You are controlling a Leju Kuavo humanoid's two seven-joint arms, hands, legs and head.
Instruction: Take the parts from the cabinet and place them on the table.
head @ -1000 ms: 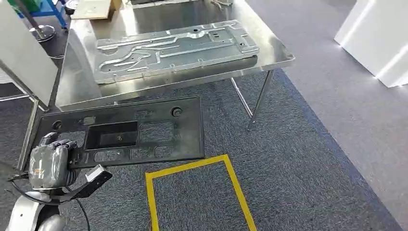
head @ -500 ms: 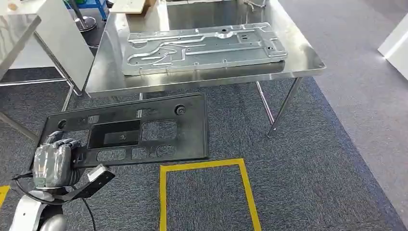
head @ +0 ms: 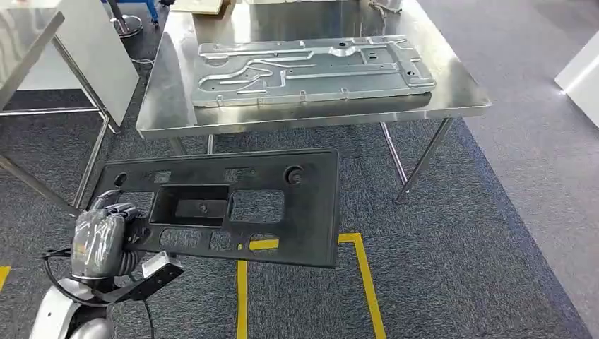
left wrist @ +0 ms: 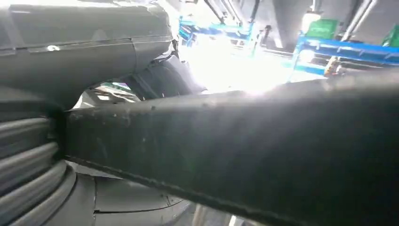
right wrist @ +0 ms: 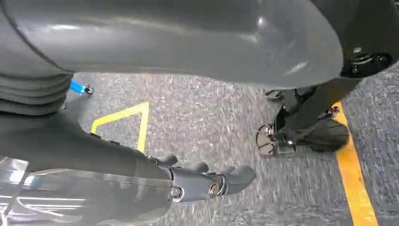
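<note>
Our left hand grips the near-left end of the black panel, holding it flat above the carpet for carrying to the steel table ahead. Our right hand hangs empty, fingers loosely apart.

The steel table at upper centre is partly covered by a metal plate — bare steel remains behind the plate and along the table's left, right and near edges.
</note>
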